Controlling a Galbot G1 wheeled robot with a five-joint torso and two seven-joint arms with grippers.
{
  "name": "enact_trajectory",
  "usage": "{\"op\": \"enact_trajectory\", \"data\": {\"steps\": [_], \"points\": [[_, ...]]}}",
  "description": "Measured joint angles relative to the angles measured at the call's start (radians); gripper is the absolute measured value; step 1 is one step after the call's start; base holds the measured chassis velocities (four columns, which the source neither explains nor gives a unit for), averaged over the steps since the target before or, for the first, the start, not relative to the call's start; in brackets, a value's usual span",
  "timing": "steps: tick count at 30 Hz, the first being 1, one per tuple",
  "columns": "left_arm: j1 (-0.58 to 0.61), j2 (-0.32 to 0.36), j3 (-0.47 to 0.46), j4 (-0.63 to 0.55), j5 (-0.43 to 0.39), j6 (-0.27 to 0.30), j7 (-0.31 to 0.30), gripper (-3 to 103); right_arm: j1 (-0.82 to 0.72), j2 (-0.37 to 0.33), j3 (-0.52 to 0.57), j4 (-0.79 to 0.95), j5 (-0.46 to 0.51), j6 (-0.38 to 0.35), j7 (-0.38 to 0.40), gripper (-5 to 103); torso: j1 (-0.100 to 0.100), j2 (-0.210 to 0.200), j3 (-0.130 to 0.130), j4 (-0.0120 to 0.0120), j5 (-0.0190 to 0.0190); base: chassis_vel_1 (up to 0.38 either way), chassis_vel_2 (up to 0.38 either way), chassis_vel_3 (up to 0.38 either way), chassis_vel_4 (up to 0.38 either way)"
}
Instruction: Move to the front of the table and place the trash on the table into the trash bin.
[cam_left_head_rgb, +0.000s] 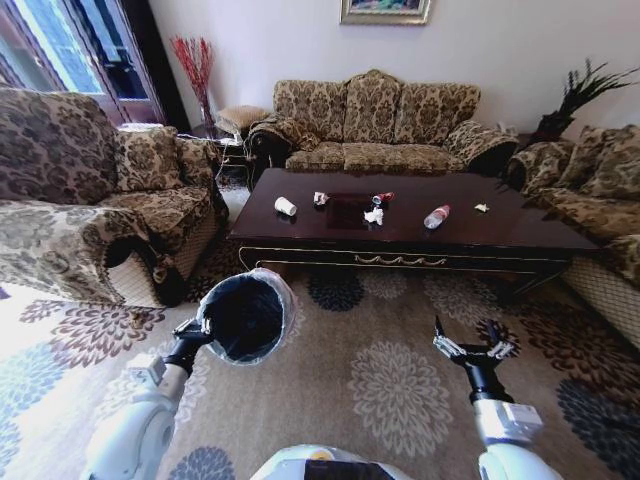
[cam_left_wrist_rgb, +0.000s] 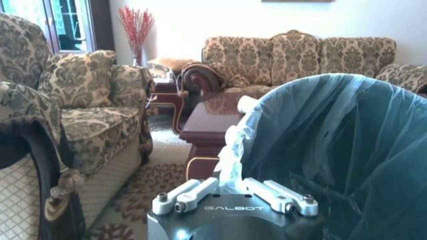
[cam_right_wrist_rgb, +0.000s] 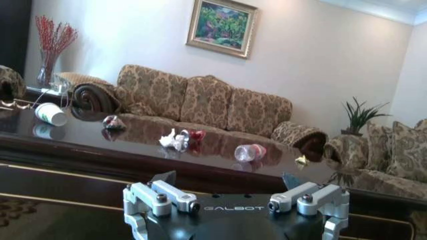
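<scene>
The dark glossy table (cam_left_head_rgb: 480, 232) stands ahead of me on the carpet. Its trash lies in a loose row: a white paper cup (cam_left_head_rgb: 285, 206), a small wrapper (cam_left_head_rgb: 320, 198), a red can (cam_left_head_rgb: 382, 198), a crumpled paper wad (cam_left_head_rgb: 374, 215), a clear bottle (cam_left_head_rgb: 436, 216) and a tiny wrapper (cam_left_head_rgb: 482, 208). My left gripper (cam_left_head_rgb: 197, 335) is shut on the rim of the bag-lined trash bin (cam_left_head_rgb: 245, 318), held tilted above the floor. The bin's bag (cam_left_wrist_rgb: 333, 150) fills the space beside that gripper (cam_left_wrist_rgb: 233, 192). My right gripper (cam_left_head_rgb: 472, 348) hangs open and empty short of the table, facing the cup (cam_right_wrist_rgb: 51, 114) and bottle (cam_right_wrist_rgb: 249, 152).
A patterned sofa (cam_left_head_rgb: 375, 125) stands behind the table. An armchair (cam_left_head_rgb: 90, 210) sits at the left and another sofa (cam_left_head_rgb: 600, 200) at the right. Open floral carpet (cam_left_head_rgb: 400, 390) lies between me and the table's front edge.
</scene>
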Motion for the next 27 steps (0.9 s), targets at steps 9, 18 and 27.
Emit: {"op": "enact_trajectory", "data": {"steps": [9, 18, 27], "points": [[0.004, -0.001, 0.009, -0.004, 0.016, -0.009, 0.002, 1, -0.003, -0.002, 0.001, -0.003, 0.005, 0.002, 0.000, 100, 0.000, -0.001, -0.001, 0.0001, 0.0000, -0.049, 0.057, 0.048, -0.062], [0.007, -0.002, 0.012, -0.005, 0.019, -0.018, -0.002, 1, -0.005, -0.001, -0.003, -0.006, 0.001, 0.004, -0.005, 100, -0.001, -0.005, -0.003, 0.0000, 0.0000, -0.125, 0.123, 0.128, -0.121], [0.008, -0.005, 0.012, -0.008, 0.019, -0.018, -0.003, 1, -0.002, -0.004, -0.016, -0.011, -0.025, 0.002, -0.012, 100, -0.003, -0.007, -0.005, 0.0000, 0.0000, -0.041, 0.053, 0.046, -0.049]]}}
